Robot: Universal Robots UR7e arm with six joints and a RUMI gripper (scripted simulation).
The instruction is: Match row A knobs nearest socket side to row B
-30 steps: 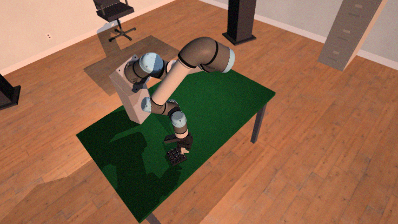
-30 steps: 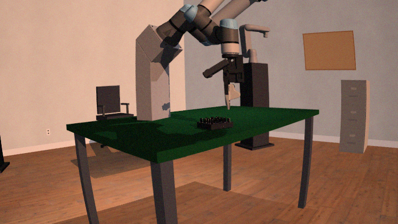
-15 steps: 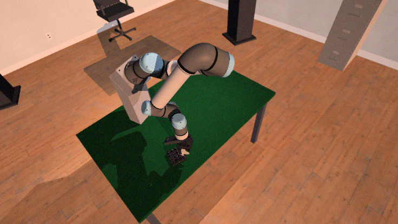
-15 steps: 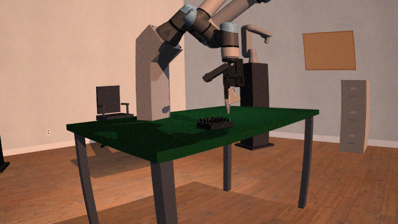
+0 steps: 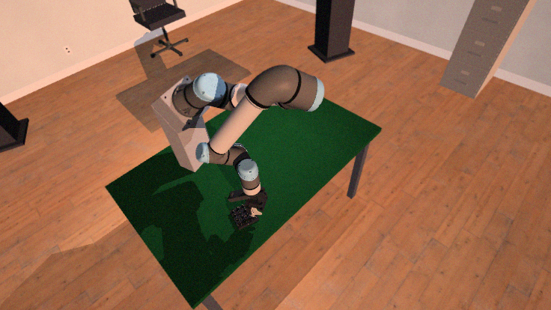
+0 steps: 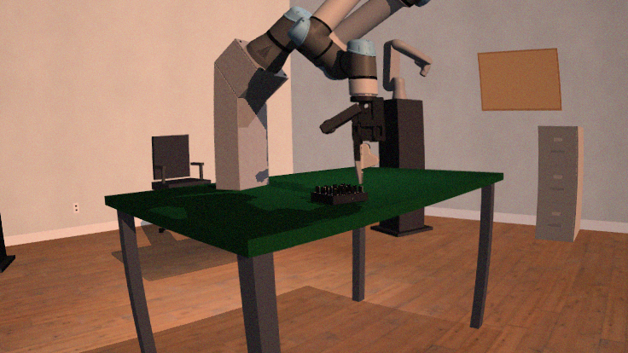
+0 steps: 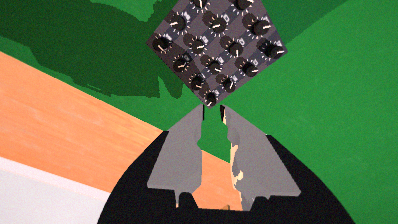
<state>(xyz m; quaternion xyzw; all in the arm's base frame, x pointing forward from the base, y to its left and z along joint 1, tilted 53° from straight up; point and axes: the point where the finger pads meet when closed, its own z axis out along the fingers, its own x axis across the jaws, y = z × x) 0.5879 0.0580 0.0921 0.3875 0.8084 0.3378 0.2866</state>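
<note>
Evidently, the end effector hovers by the knob box's corner.

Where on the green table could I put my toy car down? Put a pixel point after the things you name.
Try the wide green part of the table (image 5: 304,146) (image 6: 439,182) (image 7: 340,125) on the far side of the gripper (image 5: 255,214) (image 6: 360,182) (image 7: 213,107) from the knob box (image 5: 243,216) (image 6: 339,197) (image 7: 207,55). Don't use the spot where the box and gripper crowd together, or beside the pale stand (image 5: 180,148) (image 6: 239,144).

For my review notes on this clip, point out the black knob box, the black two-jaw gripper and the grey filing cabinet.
Black knob box (image 5: 246,225) (image 6: 335,198) (image 7: 200,27): top, exterior, wrist; its casing.
Black two-jaw gripper (image 6: 360,182) (image 7: 212,105): exterior, wrist; between fingertips.
Grey filing cabinet (image 5: 473,58) (image 6: 556,175): top, exterior; drawer front.
</note>
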